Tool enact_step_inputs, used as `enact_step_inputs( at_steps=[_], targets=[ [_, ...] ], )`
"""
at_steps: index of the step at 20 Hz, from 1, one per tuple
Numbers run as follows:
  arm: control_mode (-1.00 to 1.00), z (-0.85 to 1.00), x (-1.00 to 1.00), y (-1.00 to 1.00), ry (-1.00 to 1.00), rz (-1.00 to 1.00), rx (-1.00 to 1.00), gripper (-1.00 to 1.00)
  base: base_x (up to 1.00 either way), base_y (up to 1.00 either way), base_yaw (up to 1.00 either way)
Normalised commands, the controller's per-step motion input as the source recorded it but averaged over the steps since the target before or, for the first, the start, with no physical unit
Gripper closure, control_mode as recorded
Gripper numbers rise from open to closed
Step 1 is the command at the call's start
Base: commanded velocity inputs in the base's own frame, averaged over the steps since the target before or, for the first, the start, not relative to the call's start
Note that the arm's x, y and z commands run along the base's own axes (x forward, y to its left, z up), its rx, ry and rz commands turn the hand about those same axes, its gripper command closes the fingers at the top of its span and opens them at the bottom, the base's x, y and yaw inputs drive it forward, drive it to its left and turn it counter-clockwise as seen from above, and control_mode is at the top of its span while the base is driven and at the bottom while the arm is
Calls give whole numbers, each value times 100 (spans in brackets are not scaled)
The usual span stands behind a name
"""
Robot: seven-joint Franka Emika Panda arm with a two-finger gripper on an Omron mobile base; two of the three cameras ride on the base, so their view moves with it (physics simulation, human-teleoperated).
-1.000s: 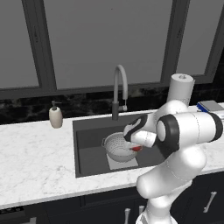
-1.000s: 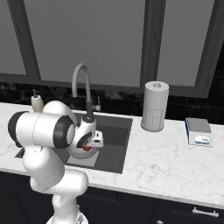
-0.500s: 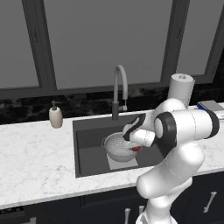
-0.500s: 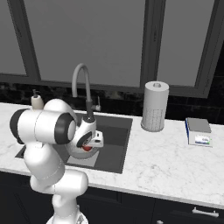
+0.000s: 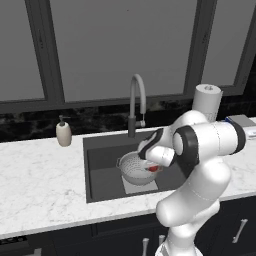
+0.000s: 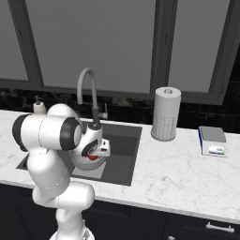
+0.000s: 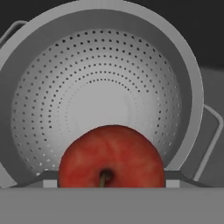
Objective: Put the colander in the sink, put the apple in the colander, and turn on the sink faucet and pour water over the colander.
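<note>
The silvery perforated colander point(image 5: 131, 170) point(image 7: 100, 87) sits in the dark sink point(image 5: 102, 165) point(image 6: 123, 139) on the pale square at its bottom. My gripper point(image 5: 152, 166) point(image 6: 96, 153) hangs just over the colander's right side, shut on the small red apple point(image 5: 153, 168) point(image 6: 93, 157) point(image 7: 111, 155). In the hand view the apple sits close at the bottom, stem toward the camera, with the colander's empty bowl right behind it; the fingertips are mostly hidden by the fruit. The grey gooseneck sink faucet point(image 5: 136, 100) point(image 6: 86, 82) stands behind the basin, and no water shows.
A beige soap dispenser point(image 5: 63, 134) point(image 6: 38, 105) stands left of the sink. To its right stands a paper towel roll point(image 5: 207, 100) point(image 6: 166, 114), with a small flat box point(image 6: 212, 140) farther right on the marble counter point(image 5: 40, 185). Dark windows line the back wall.
The hand, with the apple in it, has crept slightly left toward the colander's middle. The colander and the base have stayed put.
</note>
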Motion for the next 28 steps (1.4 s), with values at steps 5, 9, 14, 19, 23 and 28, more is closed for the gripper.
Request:
enact_step_inputs(
  at_steps=[5, 9, 14, 19, 23, 28],
  targets=[
    [-100, -28, 17, 0, 0, 0, 0, 100, 0, 0, 0],
    [-100, -31, 13, 0, 0, 0, 0, 100, 0, 0, 0],
    [-100, -17, 9, 0, 0, 0, 0, 100, 0, 0, 0],
    [-100, 0, 2, 4, 0, 0, 0, -100, 0, 0, 0],
    [-100, 0, 3, 0, 0, 0, 0, -100, 0, 0, 0],
    [-100, 24, 0, 0, 0, 0, 0, -100, 0, 0, 0]
  ],
)
